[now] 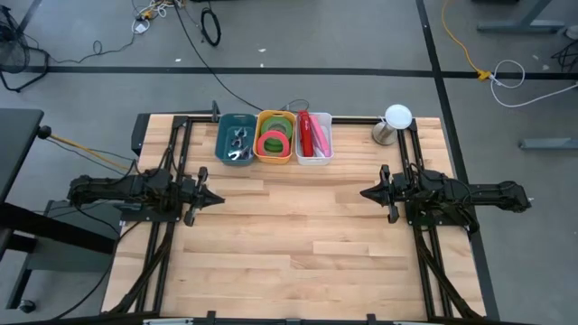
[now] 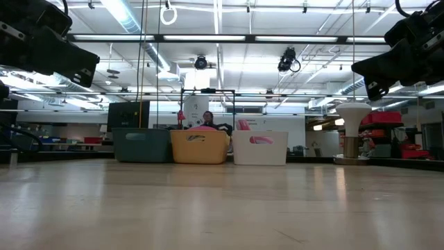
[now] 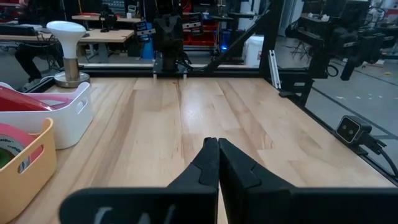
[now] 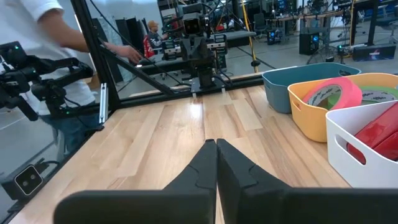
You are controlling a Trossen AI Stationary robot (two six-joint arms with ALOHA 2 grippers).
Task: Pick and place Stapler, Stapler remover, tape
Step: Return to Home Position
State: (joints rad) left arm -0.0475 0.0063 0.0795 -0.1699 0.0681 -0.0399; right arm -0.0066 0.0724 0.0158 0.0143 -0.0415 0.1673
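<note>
No writing is legible (marks on the bin fronts (image 2: 200, 147) and inside the pink tape (image 4: 349, 91) blur).

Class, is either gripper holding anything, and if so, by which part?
Nothing is held. The left gripper and right gripper are both shut and empty, over the table's opposite sides.

Tape (image 1: 281, 129) inside middle bin (image 1: 275, 114), lamp (image 1: 396, 118) right of it

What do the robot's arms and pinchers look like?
The left arm and right arm are black, chunky and jointed. The left gripper and right gripper each have two black fingers tapering to a point, like a beak.
</note>
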